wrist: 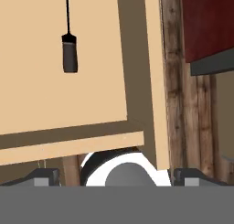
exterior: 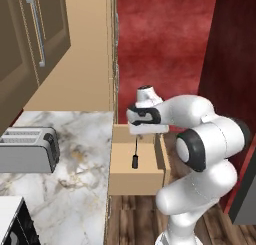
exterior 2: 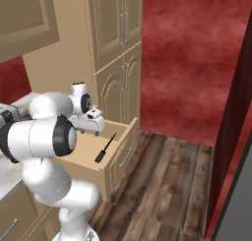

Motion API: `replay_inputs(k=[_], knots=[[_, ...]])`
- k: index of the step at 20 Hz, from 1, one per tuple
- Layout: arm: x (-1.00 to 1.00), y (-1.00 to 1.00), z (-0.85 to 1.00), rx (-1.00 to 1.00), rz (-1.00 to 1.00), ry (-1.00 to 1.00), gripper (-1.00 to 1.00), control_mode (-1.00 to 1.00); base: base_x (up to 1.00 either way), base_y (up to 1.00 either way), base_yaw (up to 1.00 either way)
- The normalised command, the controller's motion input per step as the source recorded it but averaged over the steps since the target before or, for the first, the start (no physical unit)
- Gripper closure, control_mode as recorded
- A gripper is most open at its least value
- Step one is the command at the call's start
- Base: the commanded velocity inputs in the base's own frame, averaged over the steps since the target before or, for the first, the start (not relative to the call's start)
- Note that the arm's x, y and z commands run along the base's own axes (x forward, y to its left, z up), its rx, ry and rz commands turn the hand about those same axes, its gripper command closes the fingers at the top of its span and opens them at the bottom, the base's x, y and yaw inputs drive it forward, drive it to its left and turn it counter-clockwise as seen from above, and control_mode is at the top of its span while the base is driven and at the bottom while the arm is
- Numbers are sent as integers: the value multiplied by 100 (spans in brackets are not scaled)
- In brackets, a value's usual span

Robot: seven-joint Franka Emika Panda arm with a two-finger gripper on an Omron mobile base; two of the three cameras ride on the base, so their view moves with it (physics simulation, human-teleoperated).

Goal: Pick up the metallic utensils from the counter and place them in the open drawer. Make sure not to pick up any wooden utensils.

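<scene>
The screwdriver is seen lying in the drawer — judged light, stiff, slippery, best gripped mid-handle; gripper spread, empty.

We see the screwdriver lying flat inside the open drawer, which sticks out right of the desk. Toaster sits on the desk's left. Hand hangs above the drawer.

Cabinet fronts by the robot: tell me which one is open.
The drawer, pulled out from the tan cabinets and lying open under the gripper, the black-handled screwdriver on its floor. The tall handled doors above and behind it are shut flat.
</scene>
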Motion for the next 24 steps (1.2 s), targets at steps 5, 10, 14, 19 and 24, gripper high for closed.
replay_inputs(k=[5, 10, 14, 19, 24], knots=[[-92, 0, 100, 0, 0, 0, -100, -100, 0, 0, 0], [-100, 0, 92, 0, 0, -8, -100, -100, 0, 0, 0], [-100, 0, 61, 1, 0, -16, -100, -100, 0, 0, 0], [-63, -29, 1, 17, 7, -13, -100, -100, 0, 0, 0], [-6, -26, -19, 0, 6, 5, -100, -100, 0, 0, 0]])
